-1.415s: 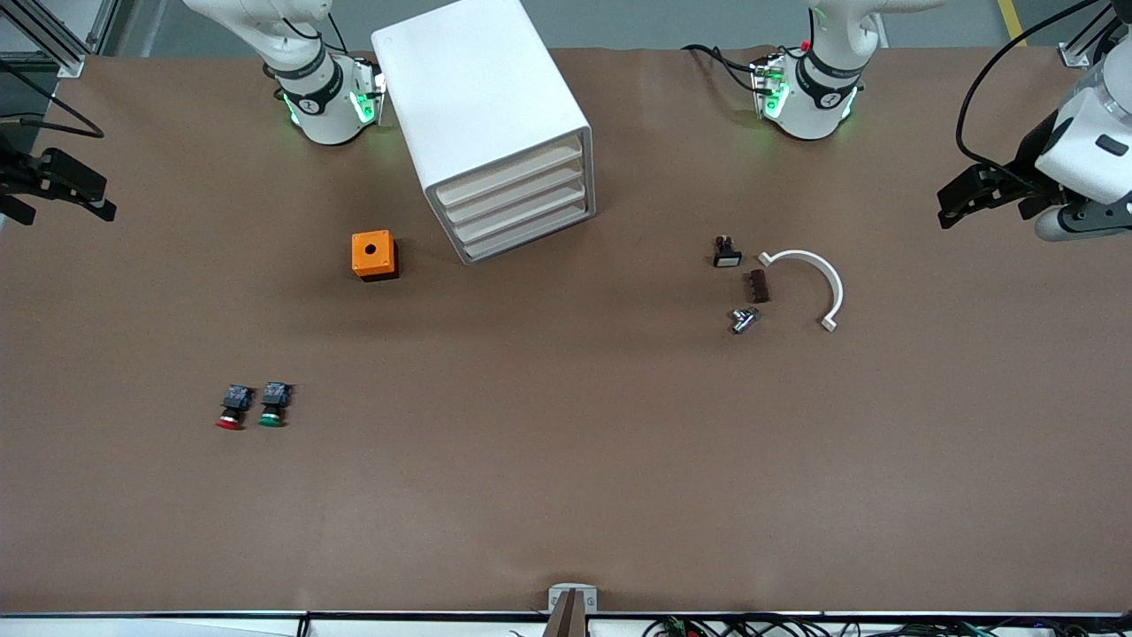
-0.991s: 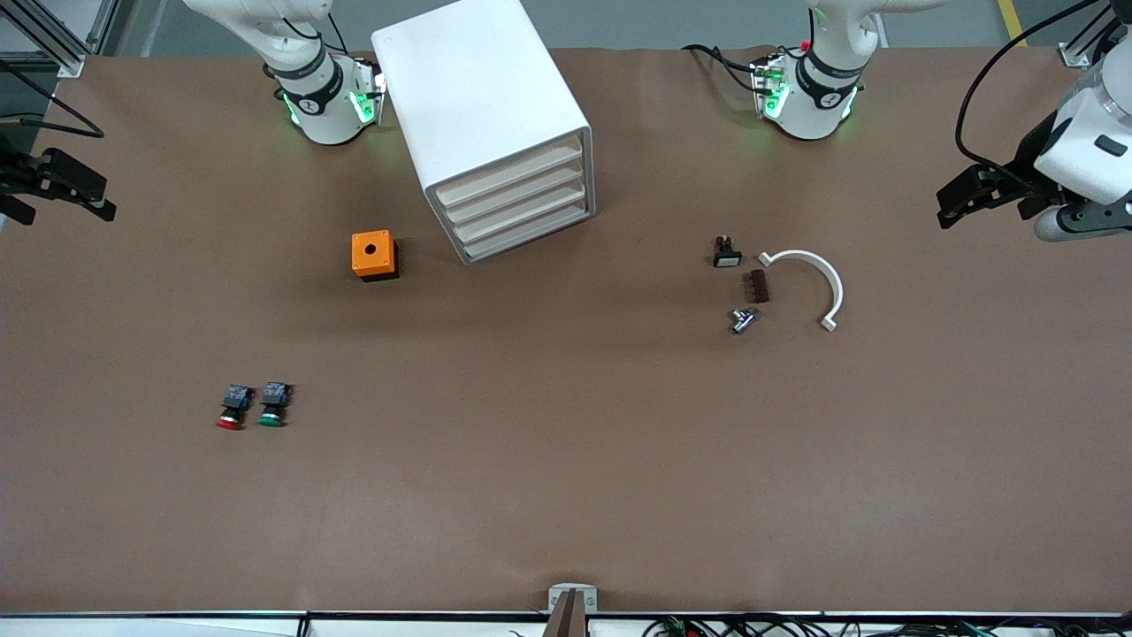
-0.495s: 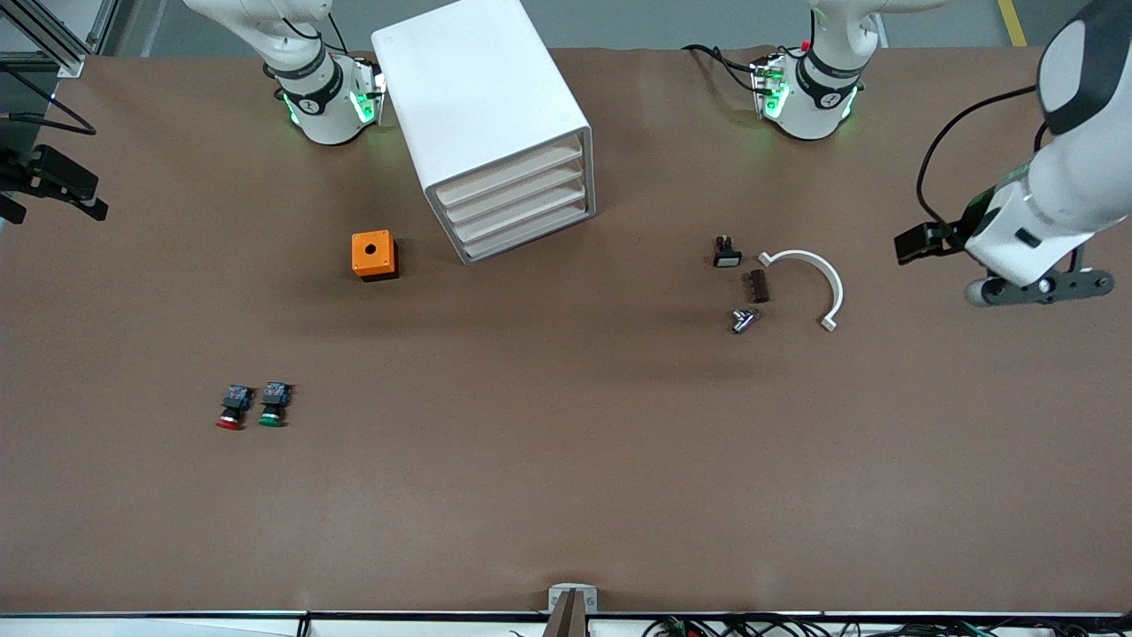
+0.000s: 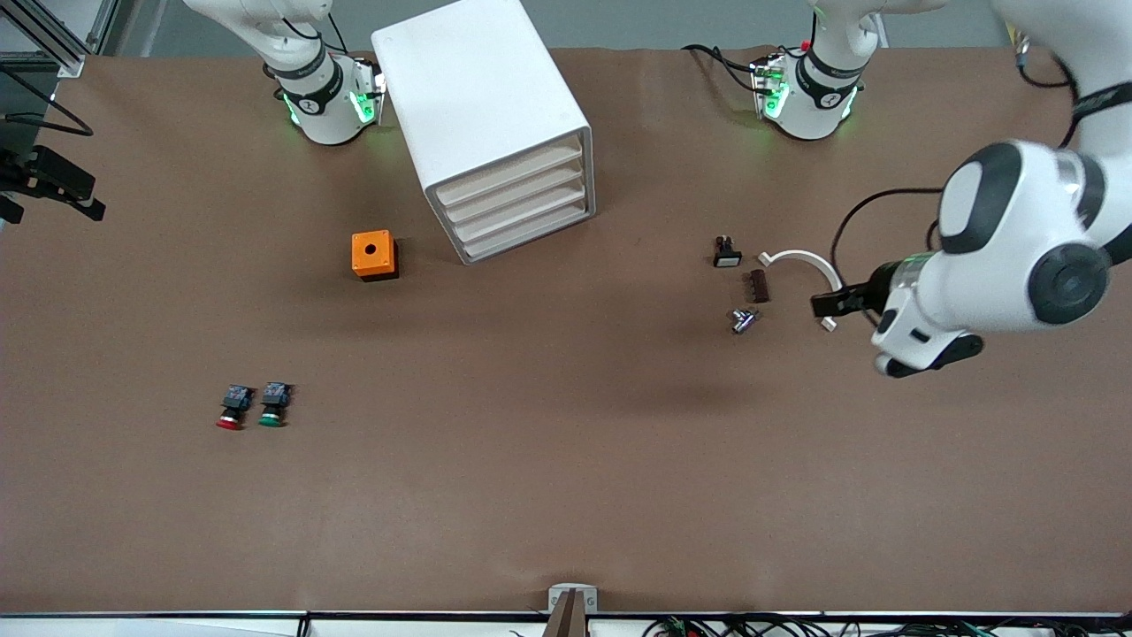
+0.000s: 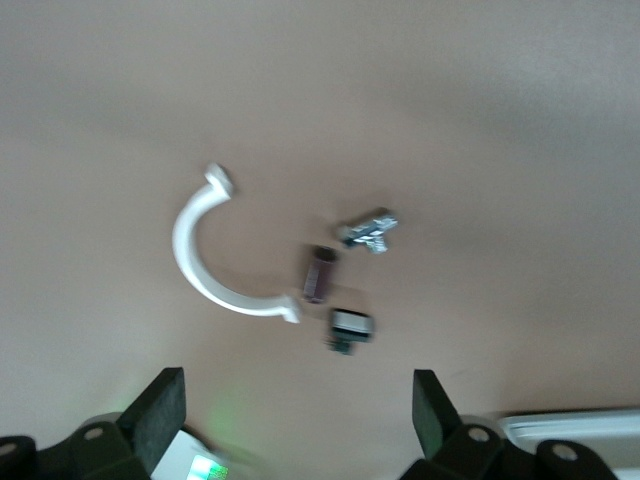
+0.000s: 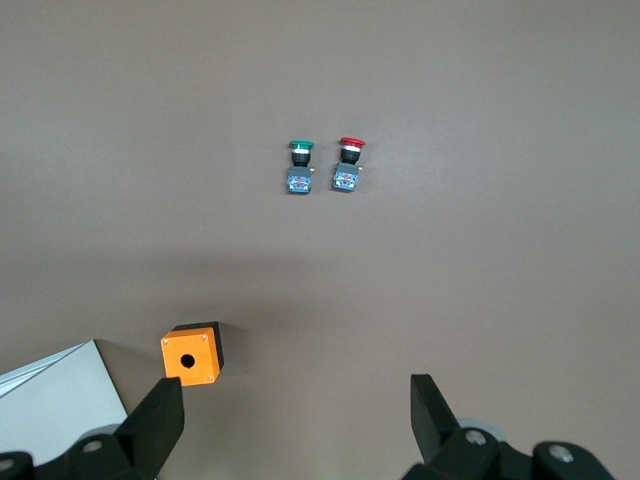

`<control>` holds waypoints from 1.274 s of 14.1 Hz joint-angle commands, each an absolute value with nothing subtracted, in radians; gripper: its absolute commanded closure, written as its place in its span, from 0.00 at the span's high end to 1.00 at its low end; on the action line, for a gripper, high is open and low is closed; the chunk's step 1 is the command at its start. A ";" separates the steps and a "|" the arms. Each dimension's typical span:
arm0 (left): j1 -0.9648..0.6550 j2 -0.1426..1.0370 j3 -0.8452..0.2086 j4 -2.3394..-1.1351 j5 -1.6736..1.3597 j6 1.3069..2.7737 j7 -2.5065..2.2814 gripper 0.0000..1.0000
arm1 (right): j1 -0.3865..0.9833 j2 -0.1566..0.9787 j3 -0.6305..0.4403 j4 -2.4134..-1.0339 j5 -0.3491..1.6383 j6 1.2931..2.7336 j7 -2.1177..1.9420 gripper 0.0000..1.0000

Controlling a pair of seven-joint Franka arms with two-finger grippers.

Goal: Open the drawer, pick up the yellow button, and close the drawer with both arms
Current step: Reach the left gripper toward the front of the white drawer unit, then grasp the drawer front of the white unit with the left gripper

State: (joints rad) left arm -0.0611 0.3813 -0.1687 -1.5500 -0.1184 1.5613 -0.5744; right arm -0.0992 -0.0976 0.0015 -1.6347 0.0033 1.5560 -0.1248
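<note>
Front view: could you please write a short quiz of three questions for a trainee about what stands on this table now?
1. True or false: all three drawers of the cabinet are shut.
2. Fill in: the button beside the red button has a ___ cap.
3. Choose one: the left gripper hangs open closest to A) the cabinet, B) the white arc, C) the red button.

Key: 1 true; 2 green; 3 B.

Left hand (image 4: 827, 305) now over the white curved clip (image 4: 818, 270).
</note>
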 commanded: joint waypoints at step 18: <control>-0.497 0.756 -0.175 -1.414 -0.879 1.473 -2.236 0.90 | -0.132 -0.013 0.012 -1.626 0.005 1.546 -0.129 1.00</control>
State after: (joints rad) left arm -0.4733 0.7481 -0.1785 -1.4228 -0.8264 1.5228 -2.1860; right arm -0.1113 -0.0593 0.0002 -1.6374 0.0033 1.5457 -0.1247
